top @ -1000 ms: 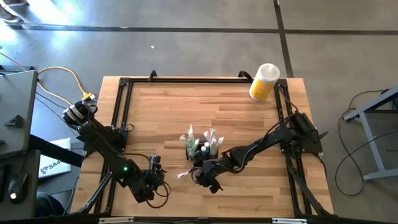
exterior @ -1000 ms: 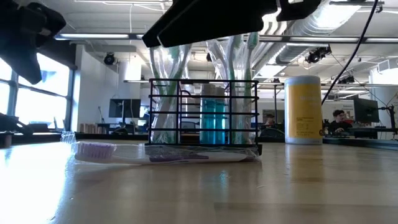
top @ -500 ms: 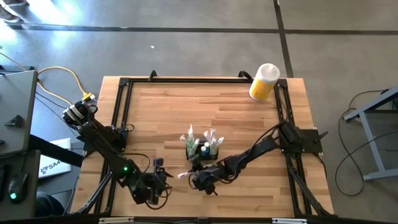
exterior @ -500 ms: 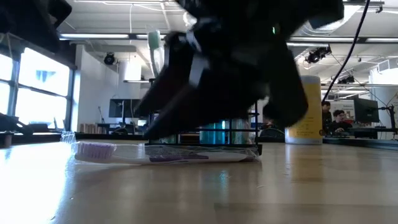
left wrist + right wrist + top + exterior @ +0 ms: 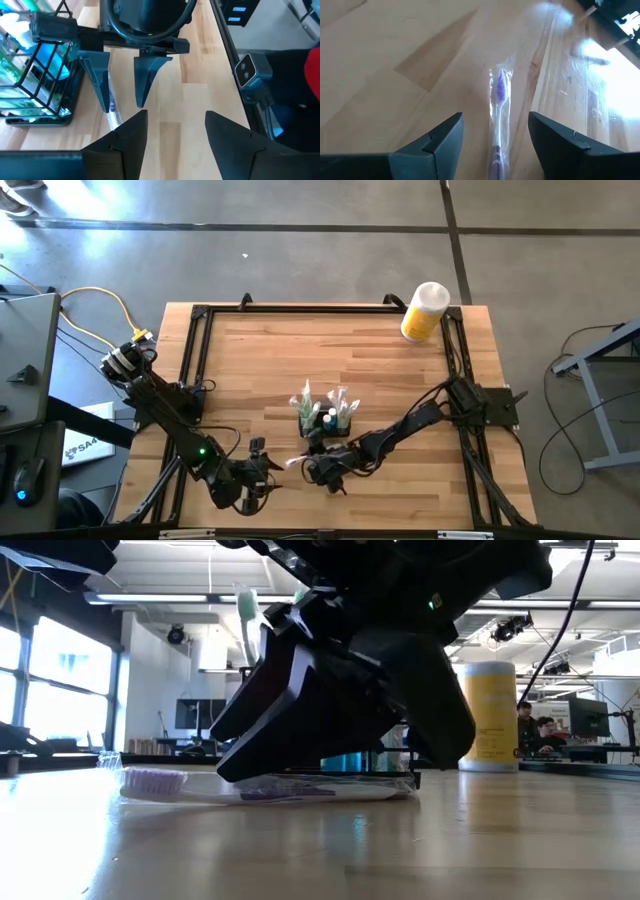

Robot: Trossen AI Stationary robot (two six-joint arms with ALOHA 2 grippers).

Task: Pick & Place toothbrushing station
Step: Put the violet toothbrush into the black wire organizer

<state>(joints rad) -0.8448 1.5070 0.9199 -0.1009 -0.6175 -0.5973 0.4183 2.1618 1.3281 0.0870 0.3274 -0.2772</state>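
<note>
Pale wooden plank worktop (image 5: 330,360) under me, yellow cylindrical bottle with white cap (image 5: 424,311) standing upright at its far right corner, untouched. Black wire-mesh toothbrushing station (image 5: 326,420) stands upright mid-worktop, already holding several clear-wrapped toothbrushes and a blue item. My right gripper (image 5: 322,471) is low just in front of it, jaws spread, straddling the one loose purple toothbrush in clear wrap (image 5: 498,107) lying flat, nothing clamped yet. My left gripper (image 5: 255,470) hovers near the front edge, jaws parted, empty. My read: mostly loaded; this last brush needs grasping and placing in the station.
</note>
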